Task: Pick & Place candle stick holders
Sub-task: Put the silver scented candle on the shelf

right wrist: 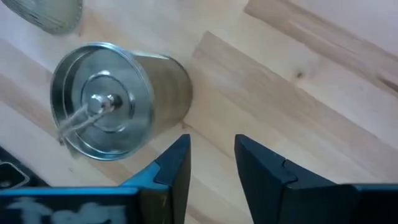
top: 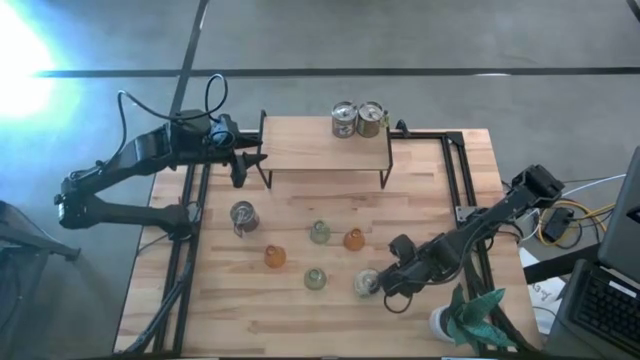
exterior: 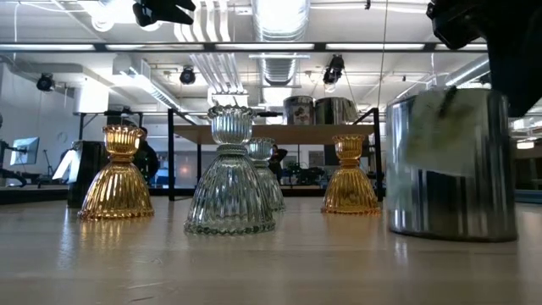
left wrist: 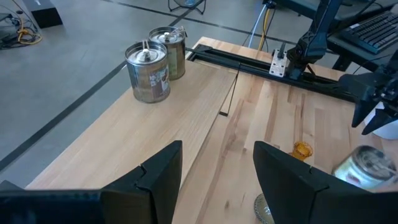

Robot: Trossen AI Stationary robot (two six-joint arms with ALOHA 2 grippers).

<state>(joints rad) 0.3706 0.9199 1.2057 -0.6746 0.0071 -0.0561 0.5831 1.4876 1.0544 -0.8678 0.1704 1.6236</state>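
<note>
Two silvery candle holders stand on a wooden riser at the far middle; they also show in the left wrist view. A third silvery one stands on the table's left part. A fourth stands upright just beside my right gripper, which is open with the holder outside its fingers. Two amber holders and two pale green ones stand mid-table. My left gripper is open and empty at the riser's left end.
A white pot with teal leaves stands at the near right corner, close by my right arm, on its near side. Black rails run along the table's right and left sides. The riser has black legs and bare wood on its left half.
</note>
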